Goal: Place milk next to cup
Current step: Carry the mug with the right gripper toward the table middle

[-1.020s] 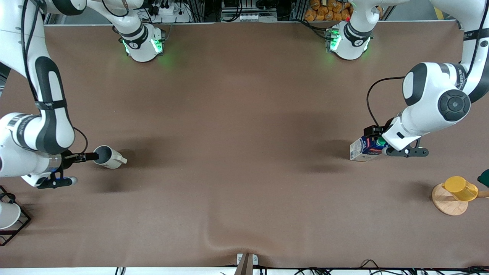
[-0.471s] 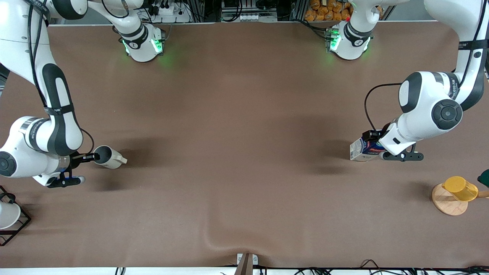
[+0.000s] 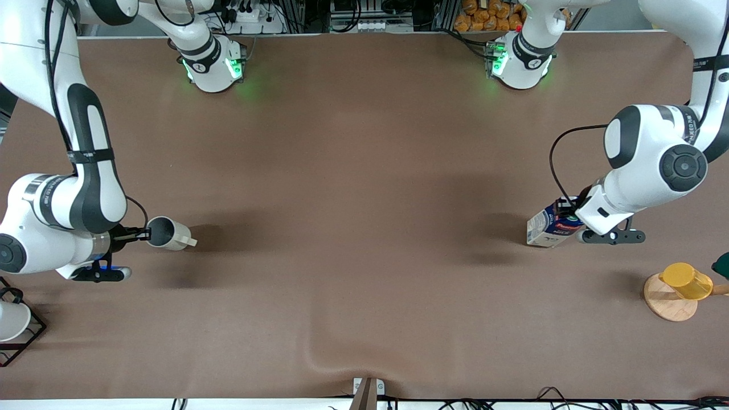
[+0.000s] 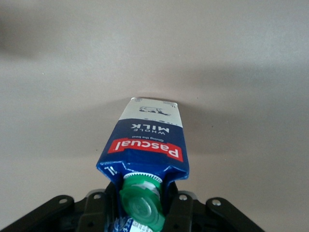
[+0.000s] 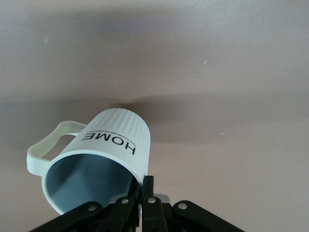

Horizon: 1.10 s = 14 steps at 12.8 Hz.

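The milk [image 3: 548, 229], a blue and white carton with a red band and a green cap, is tilted in my left gripper [image 3: 571, 221] near the left arm's end of the table. In the left wrist view the fingers clamp the carton's top [image 4: 145, 145] on both sides of the cap, at my left gripper [image 4: 141, 205]. The cup [image 3: 171, 234], off-white with a grey inside, is tilted near the right arm's end. My right gripper [image 3: 146, 233] is shut on its rim. The right wrist view shows the cup [image 5: 113, 140] pinched at the rim by my right gripper [image 5: 145, 193].
A yellow cup [image 3: 686, 280] sits on a round wooden base [image 3: 663, 306] at the left arm's end, with a dark green object [image 3: 722, 265] beside it. A white cup in a black wire frame [image 3: 12, 320] stands at the right arm's end. The brown cloth has a fold [image 3: 319, 356].
My right gripper has carried the cup a little toward the table's middle. My left gripper has shifted the milk slightly toward the left arm's end and tilted it.
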Tool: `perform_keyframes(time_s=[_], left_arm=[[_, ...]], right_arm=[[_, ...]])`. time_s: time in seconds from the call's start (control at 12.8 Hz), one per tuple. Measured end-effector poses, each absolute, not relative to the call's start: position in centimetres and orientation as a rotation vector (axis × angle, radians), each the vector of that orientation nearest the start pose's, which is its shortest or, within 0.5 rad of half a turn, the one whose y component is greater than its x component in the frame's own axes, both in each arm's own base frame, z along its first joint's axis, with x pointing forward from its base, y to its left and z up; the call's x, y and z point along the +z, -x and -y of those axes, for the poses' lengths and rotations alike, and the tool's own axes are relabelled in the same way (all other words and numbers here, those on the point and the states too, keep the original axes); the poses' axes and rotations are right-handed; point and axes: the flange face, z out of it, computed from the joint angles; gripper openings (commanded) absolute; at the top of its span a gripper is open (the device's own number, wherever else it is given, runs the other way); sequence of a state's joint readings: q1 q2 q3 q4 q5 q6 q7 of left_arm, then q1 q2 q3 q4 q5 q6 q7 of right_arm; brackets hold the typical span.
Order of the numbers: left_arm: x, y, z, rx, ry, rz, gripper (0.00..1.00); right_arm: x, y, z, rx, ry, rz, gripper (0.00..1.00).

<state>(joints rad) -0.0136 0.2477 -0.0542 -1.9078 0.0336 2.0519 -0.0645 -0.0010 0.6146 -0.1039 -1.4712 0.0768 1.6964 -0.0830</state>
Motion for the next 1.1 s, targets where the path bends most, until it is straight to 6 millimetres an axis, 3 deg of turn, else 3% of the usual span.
perform_keyframes(time_s=[0.16,0.31,0.63,0.86,1.1], left_arm=[[36.2,-59.9,3.8,0.158,3.115,-0.031,0.08],[36.5,-60.0,4.0,0.152,3.116,-0.037,0.08],[41.2,-60.9,5.0,0.175,3.112,-0.059,0.09],[44.4,-61.1,7.9,0.158,3.113,-0.129,0.09],[46.1,-60.6,11.7,0.171,3.116,-0.178,0.1]], right_arm=[[31.3,-66.5,2.0,0.652,3.014,-0.202,0.0],[33.0,-66.7,-3.0,0.676,2.991,-0.394,0.0],[34.6,-66.4,-13.6,0.7,2.824,-0.78,0.0],[35.4,-65.2,-23.8,0.585,2.822,-0.959,0.0],[34.7,-63.8,-30.5,0.498,2.789,-1.068,0.0]])
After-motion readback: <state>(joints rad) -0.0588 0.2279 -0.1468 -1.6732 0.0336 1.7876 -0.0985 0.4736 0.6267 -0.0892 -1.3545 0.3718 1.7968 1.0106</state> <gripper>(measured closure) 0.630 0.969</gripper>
